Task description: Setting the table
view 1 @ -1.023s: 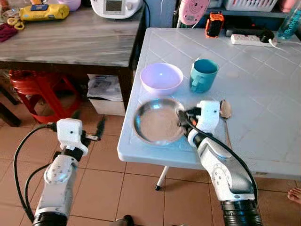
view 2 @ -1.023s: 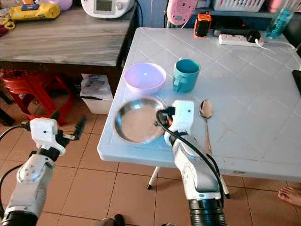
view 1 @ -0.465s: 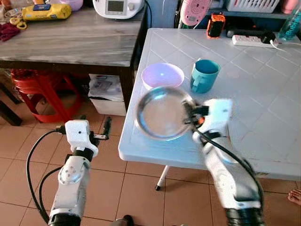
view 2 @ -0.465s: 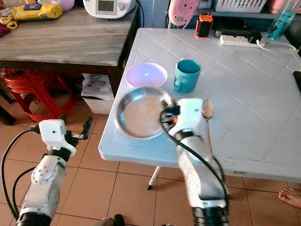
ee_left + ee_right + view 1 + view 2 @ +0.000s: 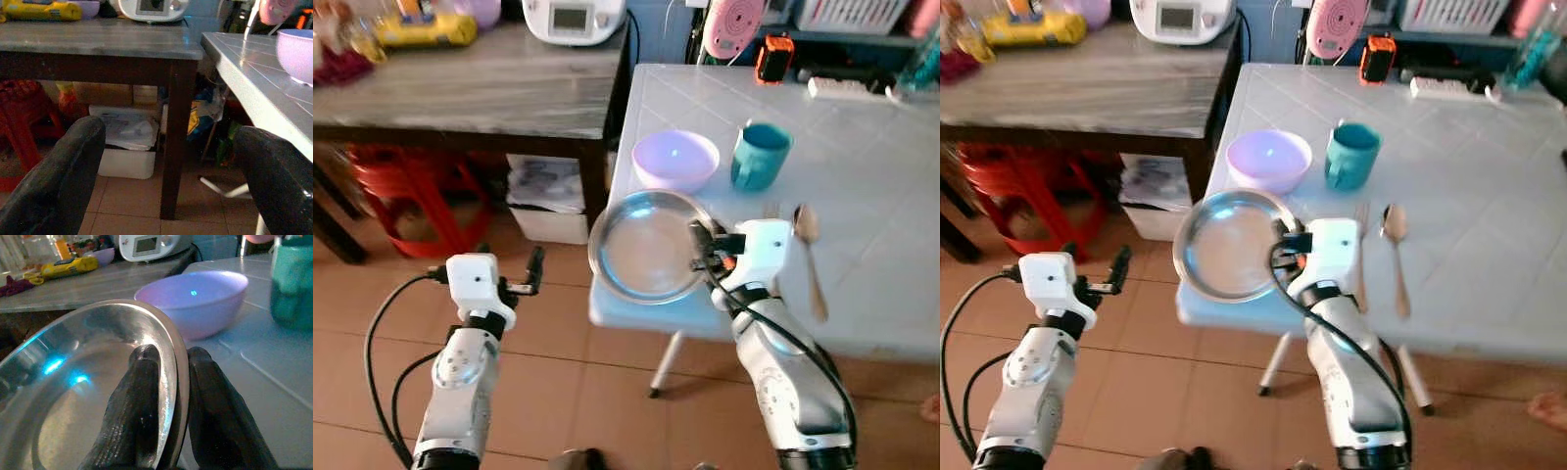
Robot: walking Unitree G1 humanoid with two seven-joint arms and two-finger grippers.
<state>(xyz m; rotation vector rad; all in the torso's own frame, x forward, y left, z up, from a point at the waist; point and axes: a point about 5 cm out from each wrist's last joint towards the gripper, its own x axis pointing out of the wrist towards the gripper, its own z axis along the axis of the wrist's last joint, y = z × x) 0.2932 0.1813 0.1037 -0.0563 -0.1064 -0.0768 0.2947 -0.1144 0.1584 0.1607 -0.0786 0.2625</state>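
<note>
Two silver jointed arms, white box-shaped wrist housings, looped black cables, ribbed black cuffs; left gripper [image 5: 530, 269] and right gripper [image 5: 168, 401] fingers long, black.

No text, label or number is showing clearly enough to read; the white appliance [image 5: 573, 18] on the wooden surface [image 5: 480, 88] is displaying a screen too blurred to decipher.

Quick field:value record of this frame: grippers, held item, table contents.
right gripper: shut on steel plate rim
steel plate: lifted, tilted, overhanging the white table's corner
left gripper: open, idle, low beside the table
white table: lilac bowl, teal mug, spoon, fork
bowl vs mug: side by side, apart
spoon and fork: beside the right gripper's wrist, on the tabletop
</note>
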